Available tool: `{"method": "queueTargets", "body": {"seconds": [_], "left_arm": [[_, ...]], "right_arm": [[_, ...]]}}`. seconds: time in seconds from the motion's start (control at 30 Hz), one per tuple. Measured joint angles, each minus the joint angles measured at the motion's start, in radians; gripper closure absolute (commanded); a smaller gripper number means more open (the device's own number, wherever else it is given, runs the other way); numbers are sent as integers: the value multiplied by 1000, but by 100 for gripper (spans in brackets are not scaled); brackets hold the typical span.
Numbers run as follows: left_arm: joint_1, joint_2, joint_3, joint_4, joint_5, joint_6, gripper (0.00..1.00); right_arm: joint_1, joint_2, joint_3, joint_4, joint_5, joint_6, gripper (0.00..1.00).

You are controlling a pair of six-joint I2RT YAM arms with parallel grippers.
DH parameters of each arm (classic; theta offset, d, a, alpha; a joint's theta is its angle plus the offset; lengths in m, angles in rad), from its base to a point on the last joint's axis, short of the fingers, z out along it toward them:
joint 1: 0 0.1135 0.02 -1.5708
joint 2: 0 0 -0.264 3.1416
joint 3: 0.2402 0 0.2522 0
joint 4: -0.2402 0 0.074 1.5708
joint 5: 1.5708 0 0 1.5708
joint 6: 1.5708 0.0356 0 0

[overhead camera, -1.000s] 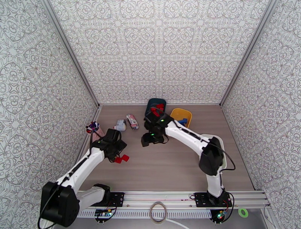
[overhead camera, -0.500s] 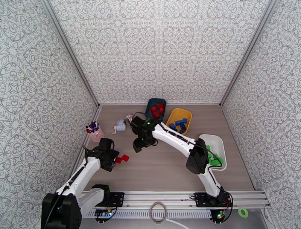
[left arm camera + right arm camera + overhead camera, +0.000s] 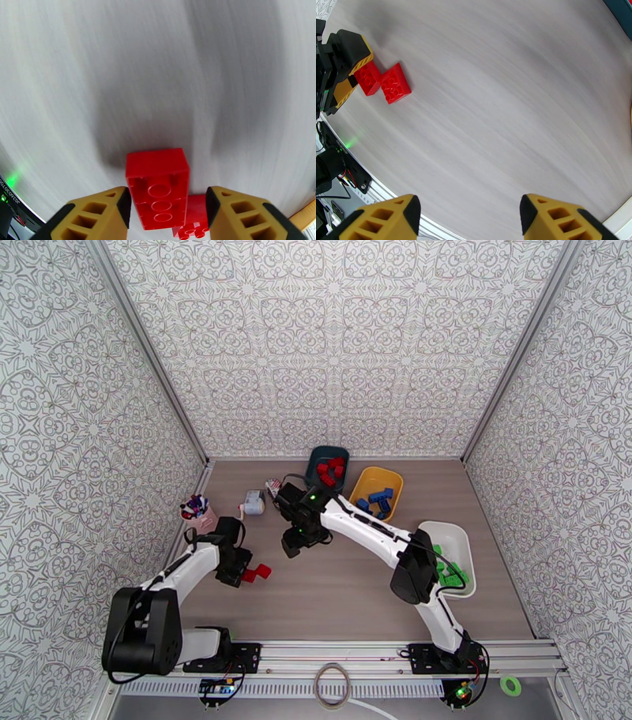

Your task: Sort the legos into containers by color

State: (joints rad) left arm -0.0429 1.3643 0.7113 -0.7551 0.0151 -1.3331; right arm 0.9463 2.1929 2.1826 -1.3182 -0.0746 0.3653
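The left gripper [image 3: 166, 203] sits low over the wooden tabletop [image 3: 158, 79], its jaws partly open and astride a red Lego brick [image 3: 157, 185]. The brick's hollow underside faces the wrist camera. One of the yellow fingers [image 3: 104, 213] touches the brick's side, while the opposite one stands a little apart from it, so the brick is not clamped on both sides. A second red brick [image 3: 194, 223], studs showing, lies just beside the first and shows in that gap.

The right gripper [image 3: 468, 215] hovers over bare tabletop with its jaws wide and nothing between them. In its wrist view, both red bricks and the left gripper lie well ahead of it and off to the left.

In the top view, the dark teal bin [image 3: 316, 457] stands beyond the right gripper, near the back wall, and holds red bricks [image 3: 332, 470]. The yellow bin [image 3: 378, 472] is just beside it, farther to that gripper's right, and holds blue bricks [image 3: 376, 500]. The white tray [image 3: 454, 538] with green bricks [image 3: 447, 573] lies well apart from both grippers, next to the right arm's elbow.

A pink cup of pens [image 3: 197, 512] stands near the left gripper on its far side. A small white gadget [image 3: 253, 502] lies between the cup and the right gripper.
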Motion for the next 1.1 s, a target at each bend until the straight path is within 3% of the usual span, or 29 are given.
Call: {"method": "queueTargets", "body": {"seconds": [0.17,0.5,0.73,0.93,1.1], "left_arm": [[0,11,0,-2,14,1,43],[3,60,1,0,22,41,65],[8,59,75,-11,34,128,69],[-8,73,205,95,146,229,69],[-58,190,353,241,277,274,71]], "right_arm": [[-25,0,-2,3,4,0,30],[-64,0,-22,32,3,4,31],[-126,-18,-83,77,-36,23,31],[-245,-92,-193,185,-163,81,31],[-365,-134,-279,286,-266,142,30]]}}
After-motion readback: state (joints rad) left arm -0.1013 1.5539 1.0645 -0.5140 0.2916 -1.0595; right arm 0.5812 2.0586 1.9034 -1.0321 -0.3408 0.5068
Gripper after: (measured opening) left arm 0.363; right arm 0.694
